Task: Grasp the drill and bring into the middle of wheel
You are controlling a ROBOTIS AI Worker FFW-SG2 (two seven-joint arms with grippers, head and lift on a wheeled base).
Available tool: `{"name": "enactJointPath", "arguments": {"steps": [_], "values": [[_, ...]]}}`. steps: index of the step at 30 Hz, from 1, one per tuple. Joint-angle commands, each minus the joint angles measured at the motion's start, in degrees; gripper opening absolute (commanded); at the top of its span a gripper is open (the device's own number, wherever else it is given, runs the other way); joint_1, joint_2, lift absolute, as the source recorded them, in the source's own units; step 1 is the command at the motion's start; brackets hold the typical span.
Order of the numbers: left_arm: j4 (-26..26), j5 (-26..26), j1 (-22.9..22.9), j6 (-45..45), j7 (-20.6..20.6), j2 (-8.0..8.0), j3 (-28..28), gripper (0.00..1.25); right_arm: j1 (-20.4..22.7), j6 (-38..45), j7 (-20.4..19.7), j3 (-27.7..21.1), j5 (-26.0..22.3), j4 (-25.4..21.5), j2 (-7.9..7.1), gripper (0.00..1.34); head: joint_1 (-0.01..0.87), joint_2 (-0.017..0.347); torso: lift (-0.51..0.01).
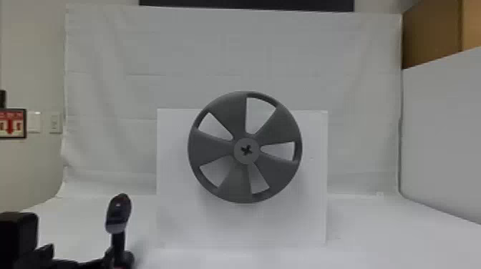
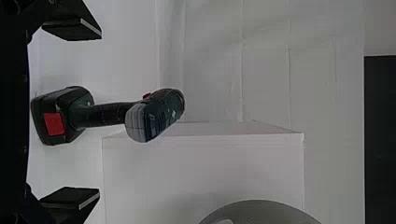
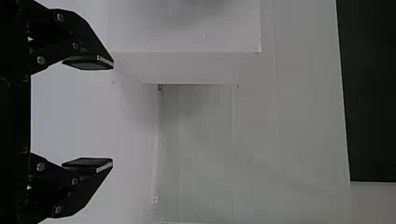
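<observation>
We had the left gripper (image 2: 100, 113) wide and empty, the grasp needing its fingers forward around the drill (image 2: 159, 115).

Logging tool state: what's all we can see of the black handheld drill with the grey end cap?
The black drill looks plastic: rounded body, grey end cap, small red piece where body meets slim handle, blocky base with a red patch. It stands upright on the white surface, left of the white box. In the left wrist view, the left pincer is open, flat black fingers either side, no contact visible.
</observation>
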Motion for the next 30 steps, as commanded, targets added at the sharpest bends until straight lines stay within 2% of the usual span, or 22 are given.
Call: {"name": "enactJointPath", "arguments": {"steps": [1,24,30], "values": [[0.1,0.1,0.0,0.4,0.0,0.03,-0.1,1.15,0.2,0.0,0.0,-0.3,0.0,0.0,0.00,0.82,0.000,0.000,-0.406],[0.2,0.0,0.0,1.2,0.0,-0.06,-0.6,1.15,0.2,0.4,0.0,0.1,0.2,0.1,-0.17,0.82,0.000,0.000,-0.406],[0.2,1.3,0.1,1.4,0.1,-0.06,0.2,1.14,0.2,0.6,0.0,0.5,0.3,0.1,-0.35,0.82,0.000,0.000,-0.406]]}}
